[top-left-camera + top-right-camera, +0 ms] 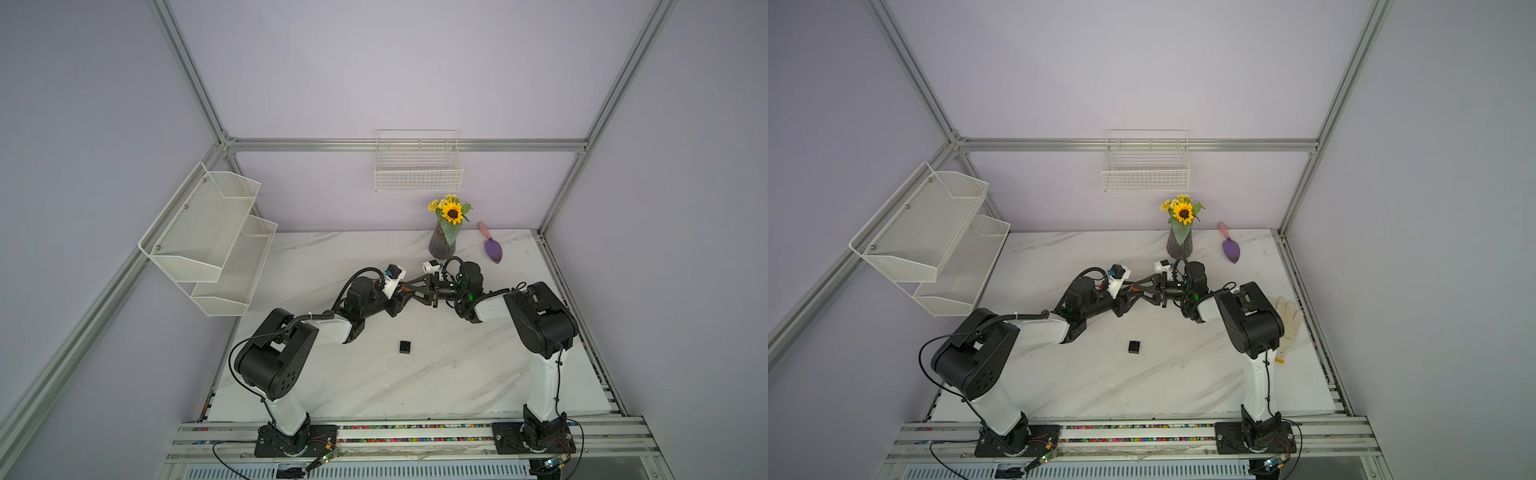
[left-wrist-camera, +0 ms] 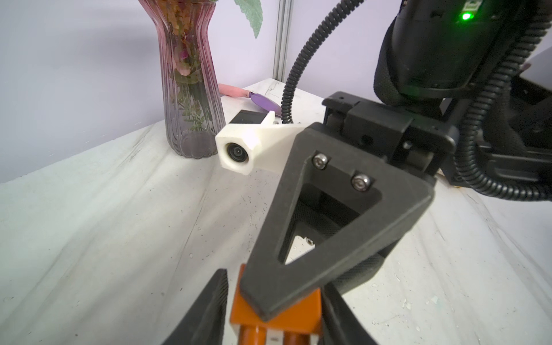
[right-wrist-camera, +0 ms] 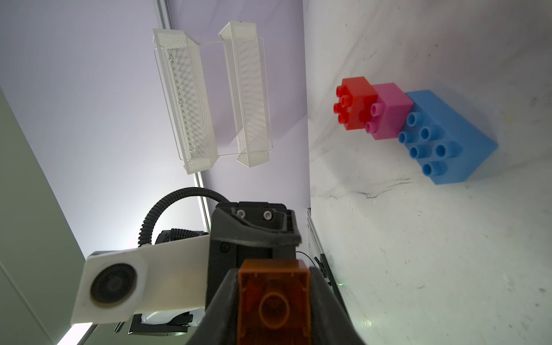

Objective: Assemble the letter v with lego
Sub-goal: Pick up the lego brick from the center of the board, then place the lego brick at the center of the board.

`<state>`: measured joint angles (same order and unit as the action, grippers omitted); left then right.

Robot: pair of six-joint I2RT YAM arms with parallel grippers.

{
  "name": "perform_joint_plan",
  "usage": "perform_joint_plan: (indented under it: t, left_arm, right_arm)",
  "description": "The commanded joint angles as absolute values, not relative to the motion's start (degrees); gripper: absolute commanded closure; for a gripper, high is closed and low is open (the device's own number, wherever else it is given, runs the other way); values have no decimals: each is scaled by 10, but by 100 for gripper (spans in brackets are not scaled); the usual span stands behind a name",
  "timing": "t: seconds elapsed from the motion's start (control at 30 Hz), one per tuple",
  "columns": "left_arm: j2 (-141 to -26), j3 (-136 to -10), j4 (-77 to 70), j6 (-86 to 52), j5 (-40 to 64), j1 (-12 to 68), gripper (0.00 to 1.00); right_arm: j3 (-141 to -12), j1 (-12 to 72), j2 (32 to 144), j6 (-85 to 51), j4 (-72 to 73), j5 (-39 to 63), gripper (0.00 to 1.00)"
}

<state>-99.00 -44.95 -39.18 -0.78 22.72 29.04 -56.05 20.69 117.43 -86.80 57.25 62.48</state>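
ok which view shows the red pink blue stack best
Right wrist view: red brick, pink brick and blue brick show joined in steps on the table. Top views and left wrist view show none.

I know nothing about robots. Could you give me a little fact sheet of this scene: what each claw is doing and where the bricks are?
right gripper: shut on the orange brick, held above the table
left gripper: fingers flank the same brick; whether they pinch it is unclear
partial build: red brick, pink brick and blue brick, joined in steps, on the table
loose piece: black brick, alone between the arms
background: vase of flowers, purple trowel
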Motion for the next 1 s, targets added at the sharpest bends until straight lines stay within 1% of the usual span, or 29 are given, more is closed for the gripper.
perform_joint_plan:
  t: [0.0, 0.13, 0.23, 0.27, 0.3, 0.43, 0.53, 0.57, 0.63, 0.67, 0.7, 0.73, 0.77, 0.8, 0.87, 0.97]
  left_arm:
    - [-969, -469, -390, 18, 217, 289, 58]
    - [-965, -475, -367, 24, 210, 289, 67]
    - [-963, -479, -351, 28, 211, 289, 70]
    - [-961, -480, -345, 28, 211, 289, 71]
    - [-959, -481, -342, 29, 211, 290, 71]
    - [-947, -484, -330, 32, 207, 289, 73]
    - [-940, -502, -289, 29, 214, 291, 75]
    - [-938, -512, -264, 29, 212, 293, 75]
    - [-934, -527, -222, 27, 206, 299, 75]
    - [-932, -536, -199, 23, 200, 302, 76]
    - [-931, -546, -170, 15, 195, 305, 76]
    - [-932, -560, -140, 7, 185, 308, 77]
    - [-937, -580, -99, -3, 179, 311, 79]
    - [-945, -602, -54, -12, 171, 313, 81]
    - [-963, -635, 9, -22, 159, 318, 86]
    - [-991, -667, 63, -31, 150, 332, 87]
  right_arm:
    - [-571, 209, 1185, -888, 611, 631, 66]
    - [-576, 209, 1190, -896, 629, 633, 62]
    - [-582, 209, 1194, -892, 631, 629, 55]
    - [-585, 208, 1196, -892, 633, 628, 36]
    - [-588, 208, 1198, -892, 635, 627, 3]
    - [-597, 207, 1201, -887, 635, 619, 3]
    - [-595, 197, 1193, -865, 617, 606, 3]
    - [-592, 193, 1184, -841, 591, 598, 3]
    - [-589, 182, 1153, -754, 487, 577, 3]
    - [-594, 176, 1126, -670, 376, 553, 3]
    - [-609, 174, 1092, -560, 236, 511, 3]
    - [-633, 175, 1062, -454, 98, 448, 3]
    - [-661, 180, 1037, -351, -25, 351, 3]
    - [-671, 186, 1012, -303, -91, 280, 3]
    - [-656, 186, 966, -291, -119, 214, 3]
    - [-643, 186, 902, -257, -175, 90, 3]
